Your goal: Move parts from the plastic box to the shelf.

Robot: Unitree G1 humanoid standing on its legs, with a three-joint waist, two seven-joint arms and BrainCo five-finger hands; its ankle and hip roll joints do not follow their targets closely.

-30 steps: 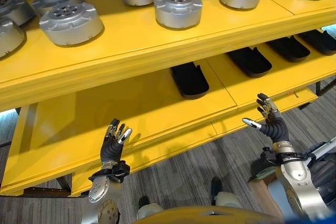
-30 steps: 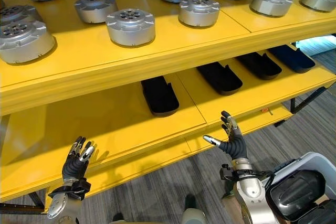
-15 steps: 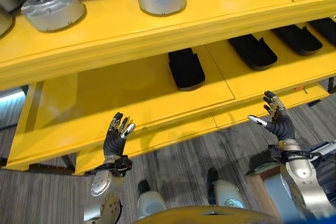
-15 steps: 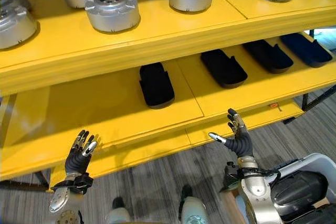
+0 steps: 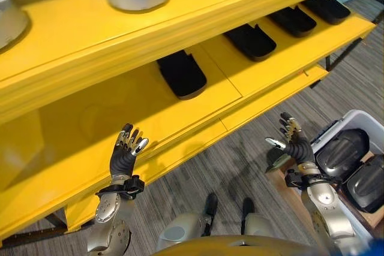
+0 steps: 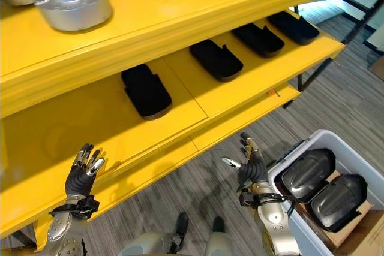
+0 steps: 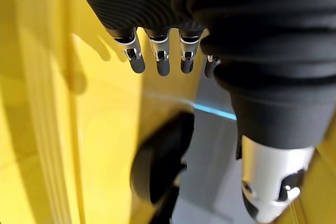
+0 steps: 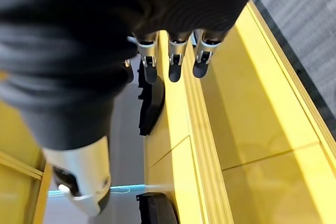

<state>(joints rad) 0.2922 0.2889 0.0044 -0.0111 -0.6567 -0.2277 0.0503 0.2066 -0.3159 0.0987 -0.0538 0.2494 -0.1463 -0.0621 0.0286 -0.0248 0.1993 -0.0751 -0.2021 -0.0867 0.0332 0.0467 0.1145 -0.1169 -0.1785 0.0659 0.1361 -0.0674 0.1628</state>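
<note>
A pale plastic box (image 6: 298, 148) stands on the floor at the lower right and holds two black moulded parts (image 6: 308, 172) (image 6: 337, 199). Several black parts like them (image 5: 182, 73) lie in a row on the lower level of the yellow shelf (image 5: 120, 106). My left hand (image 5: 125, 151) is raised before that level's front edge, open and holding nothing. Just left of the box, over the floor, my right hand (image 5: 294, 145) is raised too, open and holding nothing. In the wrist views, straight fingers (image 7: 157, 59) (image 8: 176, 59) point toward the shelf and a black part (image 7: 163, 158).
Silver round parts (image 6: 73, 3) stand on the shelf's upper level. The left half of the lower level is bare yellow. The box rests on a brown base (image 6: 351, 232). Grey striped floor runs along the shelf's front, and a black shelf leg (image 5: 336, 58) stands at the right.
The camera has swung right and down, bringing the plastic box into view. Both hands stay raised and open; the right hand now sits farther from the shelf's edge.
</note>
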